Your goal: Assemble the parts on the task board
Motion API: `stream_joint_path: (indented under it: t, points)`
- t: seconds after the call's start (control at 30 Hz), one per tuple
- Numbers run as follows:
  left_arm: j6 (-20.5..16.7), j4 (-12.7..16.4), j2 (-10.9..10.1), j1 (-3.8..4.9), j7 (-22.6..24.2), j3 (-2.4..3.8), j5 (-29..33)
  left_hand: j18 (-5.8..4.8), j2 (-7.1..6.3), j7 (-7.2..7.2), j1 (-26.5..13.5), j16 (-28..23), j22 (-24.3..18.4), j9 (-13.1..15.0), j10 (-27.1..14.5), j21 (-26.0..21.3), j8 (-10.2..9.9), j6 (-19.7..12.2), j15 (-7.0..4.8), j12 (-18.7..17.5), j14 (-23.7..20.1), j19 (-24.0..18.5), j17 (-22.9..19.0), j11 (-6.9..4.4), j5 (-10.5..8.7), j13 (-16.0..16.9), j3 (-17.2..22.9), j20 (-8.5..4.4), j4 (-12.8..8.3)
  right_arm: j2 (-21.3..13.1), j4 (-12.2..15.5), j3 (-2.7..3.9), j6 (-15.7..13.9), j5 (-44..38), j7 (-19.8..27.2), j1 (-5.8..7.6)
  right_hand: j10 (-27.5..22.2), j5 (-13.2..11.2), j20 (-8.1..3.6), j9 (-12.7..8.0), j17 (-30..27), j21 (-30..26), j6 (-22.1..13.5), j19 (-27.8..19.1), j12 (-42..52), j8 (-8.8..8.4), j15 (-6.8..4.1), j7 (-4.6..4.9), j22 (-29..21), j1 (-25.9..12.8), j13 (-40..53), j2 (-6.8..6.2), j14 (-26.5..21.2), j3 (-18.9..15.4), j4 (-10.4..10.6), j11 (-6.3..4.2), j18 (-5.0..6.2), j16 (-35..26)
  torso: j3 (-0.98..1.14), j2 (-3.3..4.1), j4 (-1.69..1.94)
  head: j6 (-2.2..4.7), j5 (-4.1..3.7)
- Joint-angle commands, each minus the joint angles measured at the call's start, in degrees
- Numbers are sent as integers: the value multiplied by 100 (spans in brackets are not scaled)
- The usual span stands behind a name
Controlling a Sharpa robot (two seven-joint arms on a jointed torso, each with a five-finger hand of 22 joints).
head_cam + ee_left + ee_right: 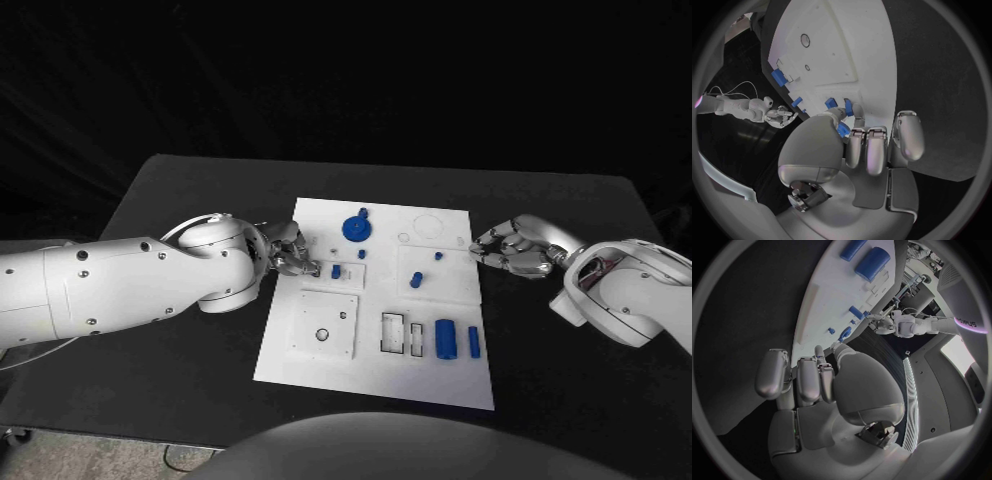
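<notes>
Head view: task board (325, 365) is seen mid-frame on the black counter (173, 380) | left hand (289, 250) is placed at the board's left edge, fingers curled onto a small blue part (844, 129), apparently pinched | right hand (512, 245) is curled together at the board's right edge, nothing seen held | blue parts (446, 338) are laid lower right of the board.

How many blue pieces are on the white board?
8: a round one at the far end, four small ones mid-board, two cylinders nearest, one at the left hand's fingertips. Others may be hidden.
</notes>
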Motion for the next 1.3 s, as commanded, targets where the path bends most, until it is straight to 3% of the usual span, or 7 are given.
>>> stream_joint_path:
  t: [0.03,0.83,1.3]
  points:
    - [54,36,11,-4,-22,-8,39,-22,34,-8,17,14,1062,8,589,16,24,54,-36,14,591,31,1506,-48,-49,1510,19,-13,29,8,-5,0,52,-9,-1,-6,48,30,0,9,-5,-33,-3,-34,-19,-19,42,22,716,35,439,-13,235,33,-13,-1,74,-21,1,6,-1,1,-10]
    - [-85,19,75,-6,-28,-13,43,-23,71,-20,12,14,1062,31,589,16,90,89,-50,14,591,41,1506,-60,-450,1510,110,-31,140,14,-6,0,47,-9,3,-11,46,32,1,10,-9,-35,-3,-35,-22,-21,42,21,715,36,436,-14,234,34,-16,0,74,-24,1,5,4,1,-19]
    - [-172,-41,93,-6,-41,-10,-43,-23,76,-24,22,14,1062,32,589,16,94,90,-50,14,591,42,1506,-62,-485,1510,119,-32,139,11,-14,0,62,-9,-4,-14,46,32,1,10,-9,-35,-3,-35,-22,-21,42,21,715,36,436,-14,234,34,-16,0,74,-24,3,2,9,1,-23]
